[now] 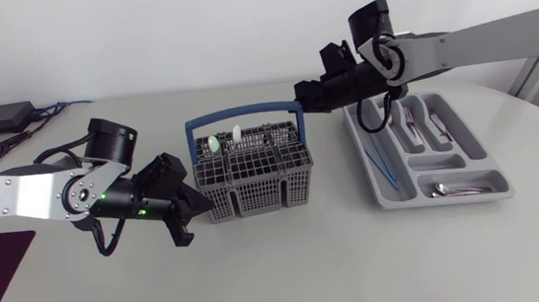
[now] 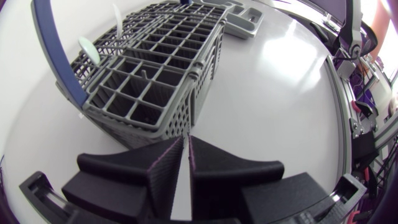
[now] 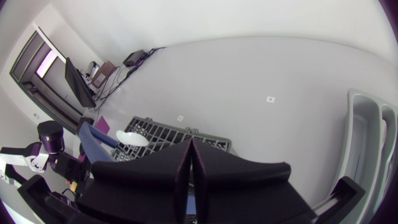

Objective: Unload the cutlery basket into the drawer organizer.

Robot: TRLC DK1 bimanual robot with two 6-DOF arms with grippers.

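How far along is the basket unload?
Done: the drawer organizer already holds several pieces, including spoons in one end compartment. In hand: nothing; the right end effector is shut and empty over the cutlery basket's far edge, the left end effector shut at its corner. Left: a pale green utensil and a white one stand in the basket.

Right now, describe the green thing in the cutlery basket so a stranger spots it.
Start at the grey plastic grid basket with the blue handle, mid-table. In its far left corner, under the handle, stands the pale green utensil with a round end. Its neighbour, a white utensil, is slimmer.
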